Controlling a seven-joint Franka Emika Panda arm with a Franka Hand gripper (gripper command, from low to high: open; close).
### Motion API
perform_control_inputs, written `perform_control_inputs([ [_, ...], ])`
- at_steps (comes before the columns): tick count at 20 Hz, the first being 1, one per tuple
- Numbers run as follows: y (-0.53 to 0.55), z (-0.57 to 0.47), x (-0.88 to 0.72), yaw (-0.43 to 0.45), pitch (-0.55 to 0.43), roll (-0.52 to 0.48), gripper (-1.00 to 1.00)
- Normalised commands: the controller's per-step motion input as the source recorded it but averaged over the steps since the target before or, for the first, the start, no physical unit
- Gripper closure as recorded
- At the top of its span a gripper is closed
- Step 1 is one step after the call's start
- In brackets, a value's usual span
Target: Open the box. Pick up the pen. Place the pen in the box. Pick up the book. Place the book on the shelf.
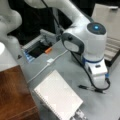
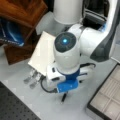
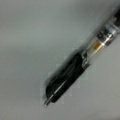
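The gripper, hidden behind the arm so its opening cannot be told, hangs directly over the pen [image 3: 75, 67] lying on the surface [image 1: 75, 67], the open box [image 2: 107, 97] at three o'clock.

Black pen [image 3: 67, 75] (silvery tip), white book [image 1: 58, 97], reddish-brown shelf [image 1: 13, 95].

A grey tabletop [image 1: 67, 67] carries everything in both front views. In a front view, a thin white cable [image 1: 47, 65] runs slantwise across it, and toward that view's top left an open grey tray [image 1: 37, 47] holds dark contents and a small orange item [image 1: 48, 50]. In a front view, small silvery metal pieces [image 2: 32, 78] lie on the table beside a black perforated board [image 2: 15, 106] at the bottom left.
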Motion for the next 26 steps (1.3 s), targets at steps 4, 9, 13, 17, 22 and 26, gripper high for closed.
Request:
perform_control_inputs([
  [4, -0.04, -0.09, 0.25, 0.060, 0.048, 0.012, -1.00],
  [9, -0.03, -0.10, 0.31, 0.051, 0.062, 0.027, -1.00],
  [13, -0.10, -0.12, 0.35, 0.093, 0.065, 0.046, -1.00],
  [17, -0.14, -0.09, 0.32, 0.137, 0.064, 0.044, -1.00],
  [22, -0.09, -0.02, 0.24, 0.141, 0.047, 0.034, -1.00],
  [26, -0.08, 0.01, 0.15, 0.089, 0.051, -0.025, -1.00],
])
